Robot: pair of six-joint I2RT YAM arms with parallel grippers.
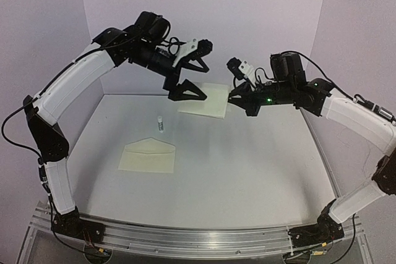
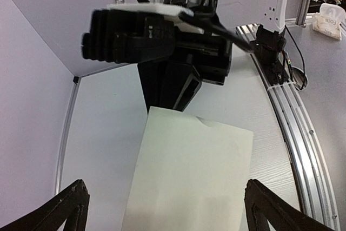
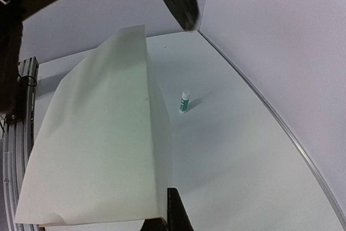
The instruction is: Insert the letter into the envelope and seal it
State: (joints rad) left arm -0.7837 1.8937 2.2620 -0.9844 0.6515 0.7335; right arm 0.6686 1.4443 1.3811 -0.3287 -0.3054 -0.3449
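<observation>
While the left gripper (image 1: 190,78) stands wide open near the worktop's (image 1: 260,177) far edge, the right gripper (image 1: 234,98) pinches the letter (image 1: 204,100) there; the envelope (image 1: 148,154) lies left of centre. Left wrist: letter between spread fingertips (image 2: 70,206). Right wrist: folded letter clamped at its edge.

The letter (image 1: 202,101), a rectangular sheet of pale cream paper with only its plain side showing, is bent along one crease and held in the air over the far part of the table (image 1: 247,171), pinched at one edge by the right gripper (image 1: 232,98). The envelope (image 1: 148,156) — long, pale cream-yellow, unmarked — lies flat left of centre, well apart from the letter, its triangular flap open and pointing to the far side.
</observation>
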